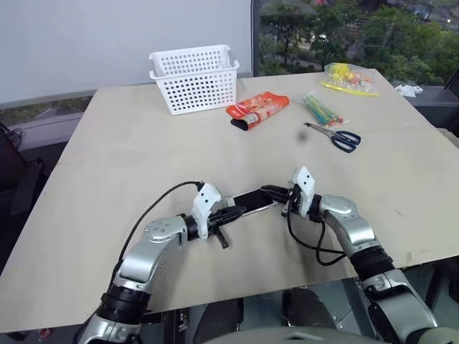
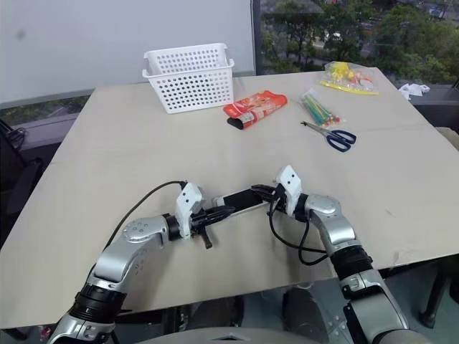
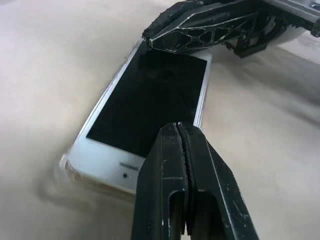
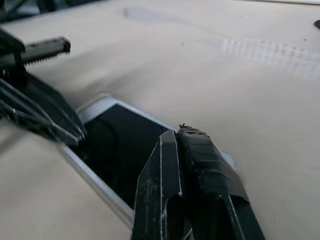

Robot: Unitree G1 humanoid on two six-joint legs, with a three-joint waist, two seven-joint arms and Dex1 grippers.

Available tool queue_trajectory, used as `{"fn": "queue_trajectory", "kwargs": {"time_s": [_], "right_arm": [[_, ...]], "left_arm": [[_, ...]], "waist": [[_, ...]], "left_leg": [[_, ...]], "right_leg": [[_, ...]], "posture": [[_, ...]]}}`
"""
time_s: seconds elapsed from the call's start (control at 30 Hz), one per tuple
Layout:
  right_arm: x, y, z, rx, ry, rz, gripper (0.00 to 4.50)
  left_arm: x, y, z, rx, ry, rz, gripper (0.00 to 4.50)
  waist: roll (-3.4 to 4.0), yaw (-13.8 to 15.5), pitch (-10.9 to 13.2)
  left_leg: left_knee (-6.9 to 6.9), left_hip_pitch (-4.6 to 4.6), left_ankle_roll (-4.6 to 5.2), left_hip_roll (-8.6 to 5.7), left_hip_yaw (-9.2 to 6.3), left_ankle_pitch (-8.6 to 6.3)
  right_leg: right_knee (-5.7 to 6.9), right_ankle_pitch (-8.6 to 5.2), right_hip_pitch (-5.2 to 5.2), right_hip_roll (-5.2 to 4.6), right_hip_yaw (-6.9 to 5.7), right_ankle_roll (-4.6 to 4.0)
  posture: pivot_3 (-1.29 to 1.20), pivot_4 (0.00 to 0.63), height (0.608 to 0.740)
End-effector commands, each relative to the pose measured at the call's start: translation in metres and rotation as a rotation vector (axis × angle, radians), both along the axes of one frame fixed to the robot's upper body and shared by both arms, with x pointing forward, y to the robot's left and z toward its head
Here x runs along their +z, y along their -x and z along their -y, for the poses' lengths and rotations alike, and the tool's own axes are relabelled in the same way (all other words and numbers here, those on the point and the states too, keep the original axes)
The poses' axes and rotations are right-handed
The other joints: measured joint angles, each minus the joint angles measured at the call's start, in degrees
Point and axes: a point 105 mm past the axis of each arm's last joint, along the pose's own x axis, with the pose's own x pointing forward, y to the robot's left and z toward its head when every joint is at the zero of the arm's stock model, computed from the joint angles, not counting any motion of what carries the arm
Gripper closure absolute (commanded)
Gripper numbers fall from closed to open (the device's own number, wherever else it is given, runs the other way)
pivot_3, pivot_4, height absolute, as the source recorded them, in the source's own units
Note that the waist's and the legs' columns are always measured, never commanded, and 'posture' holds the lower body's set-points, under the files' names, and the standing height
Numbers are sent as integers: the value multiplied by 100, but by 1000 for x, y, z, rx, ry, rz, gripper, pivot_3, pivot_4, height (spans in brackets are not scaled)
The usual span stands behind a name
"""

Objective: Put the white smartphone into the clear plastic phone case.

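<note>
left gripper (image 3: 181,131) – right gripper (image 4: 176,135) – pinched over white smartphone (image 3: 150,95).

The table (image 1: 129,172) carries a basket (image 1: 194,78), red packet (image 1: 257,110), sticks (image 1: 320,110), scissors (image 1: 336,135), bag (image 1: 348,78), and the phone (image 1: 252,201) near the front edge.
</note>
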Motion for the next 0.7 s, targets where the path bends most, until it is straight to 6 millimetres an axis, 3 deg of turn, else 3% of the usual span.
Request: {"fn": "queue_trajectory", "kwargs": {"time_s": [0.03,0.13,0.33,0.43,0.57,0.7], "right_arm": [[-121,46,58,-108,409,-423,4442],[-132,51,65,-146,452,-483,4442],[-154,68,77,-149,529,-545,4442],[-140,57,64,-165,399,-505,4442],[-88,40,39,-119,10,-371,4442],[-57,37,35,-76,-162,-254,4442]], "left_arm": [[-18,6,-6,15,-53,-70,4500],[-18,6,-6,15,-54,-71,4500],[-20,7,-7,15,-60,-75,4500],[-20,8,-8,17,-61,-76,4500],[-21,9,-9,19,-63,-79,4500],[-21,8,-9,16,-63,-77,4500]], "waist": [[-16,-1,-32],[-8,-15,-86],[19,-30,-167],[44,-34,-192],[75,-47,-204],[85,-20,-156]], "left_leg": [[-8,31,-25,-6,0,-15],[-38,75,-37,-14,-8,-23],[-59,68,-42,-16,-33,-26],[-59,64,-42,-16,-39,-27],[-66,-19,-42,-15,-118,-29],[-68,-35,-42,-36,-121,-29]], "right_leg": [[-3,-7,29,-14,-1,4],[-39,-17,80,-66,6,14],[-102,-18,107,-81,-23,16],[-118,-20,122,-85,-30,18],[-210,-20,115,-65,-90,19],[-181,-19,105,-85,-81,19]], "posture": [[0,150,740],[0,150,740],[0,150,740],[0,150,740],[0,150,740],[0,150,740]]}}
